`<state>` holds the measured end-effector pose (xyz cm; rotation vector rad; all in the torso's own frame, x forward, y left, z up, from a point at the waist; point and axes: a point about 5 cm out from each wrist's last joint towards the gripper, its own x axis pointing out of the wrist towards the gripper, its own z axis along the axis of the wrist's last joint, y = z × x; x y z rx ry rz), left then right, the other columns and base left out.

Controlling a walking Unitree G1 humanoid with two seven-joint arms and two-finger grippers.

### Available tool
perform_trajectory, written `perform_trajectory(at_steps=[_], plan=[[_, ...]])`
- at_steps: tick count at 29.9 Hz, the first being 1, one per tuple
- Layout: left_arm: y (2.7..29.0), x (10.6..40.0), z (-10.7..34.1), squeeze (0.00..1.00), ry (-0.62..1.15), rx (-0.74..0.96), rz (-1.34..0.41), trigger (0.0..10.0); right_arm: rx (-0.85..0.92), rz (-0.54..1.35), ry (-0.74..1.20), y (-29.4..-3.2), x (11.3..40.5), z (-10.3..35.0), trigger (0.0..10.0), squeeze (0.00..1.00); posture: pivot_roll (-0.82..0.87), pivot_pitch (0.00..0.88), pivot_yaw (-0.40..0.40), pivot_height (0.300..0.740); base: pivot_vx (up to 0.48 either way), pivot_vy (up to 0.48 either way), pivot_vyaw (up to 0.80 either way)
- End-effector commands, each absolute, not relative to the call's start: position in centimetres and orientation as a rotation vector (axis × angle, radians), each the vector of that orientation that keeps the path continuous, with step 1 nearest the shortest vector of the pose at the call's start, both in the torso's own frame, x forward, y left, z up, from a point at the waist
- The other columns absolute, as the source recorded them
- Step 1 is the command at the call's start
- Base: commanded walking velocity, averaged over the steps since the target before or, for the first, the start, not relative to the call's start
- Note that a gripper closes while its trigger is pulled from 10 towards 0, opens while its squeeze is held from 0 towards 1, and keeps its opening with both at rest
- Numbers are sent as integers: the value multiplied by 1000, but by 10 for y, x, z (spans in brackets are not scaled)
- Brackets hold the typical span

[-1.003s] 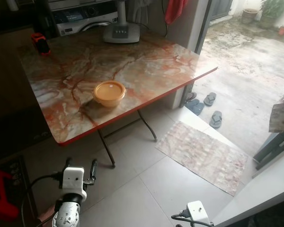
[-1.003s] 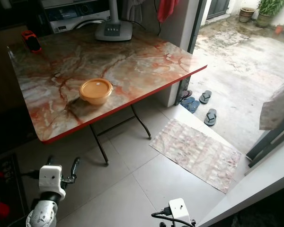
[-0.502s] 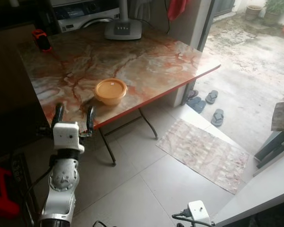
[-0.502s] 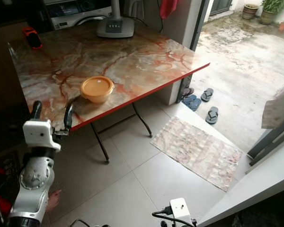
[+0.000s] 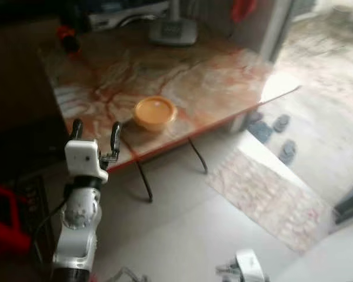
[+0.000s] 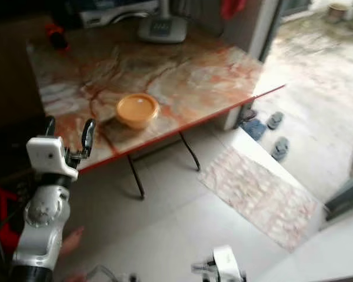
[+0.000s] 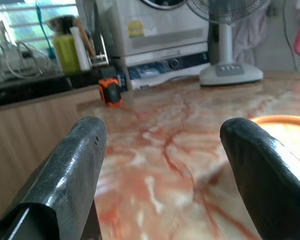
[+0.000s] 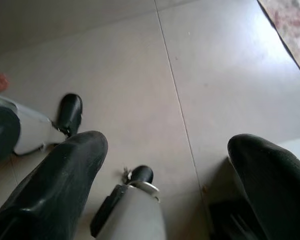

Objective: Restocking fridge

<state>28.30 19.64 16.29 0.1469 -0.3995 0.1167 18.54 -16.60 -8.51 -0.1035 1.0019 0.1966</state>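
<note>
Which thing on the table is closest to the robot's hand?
The round orange lidded container. It sits near the table's front edge, just beyond the raised, open left gripper. The fan base and the small orange-and-black tool stand at the far side.

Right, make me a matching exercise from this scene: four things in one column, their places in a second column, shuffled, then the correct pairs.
Things
1. orange container
2. fan base
3. slippers
4. left gripper

Places
A. on the ground outside the doorway, past the table's right end
B. raised at the table's near edge, fingers open
C. on the table, toward its near edge
D. at the far edge of the table, in the middle

Pairs: 1-C, 2-D, 3-A, 4-B
</note>
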Motion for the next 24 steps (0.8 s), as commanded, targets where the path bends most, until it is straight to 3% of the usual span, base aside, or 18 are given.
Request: perform_trajectory(at_steps=[1,18,24], plan=[[183,284,166,0,-413,126,75,10000,-109,172,1054,-175,170,-92,10000,0,37,107,2,740,356,0,0],[176,289,170,0,-408,71,58,10000,-97,107,1043,-175,178,-89,10000,0,43,76,5,740,352,0,0],[181,284,158,0,-356,-33,112,10000,-100,110,1041,-182,173,-90,10000,0,41,95,-2,740,41,0,0]])
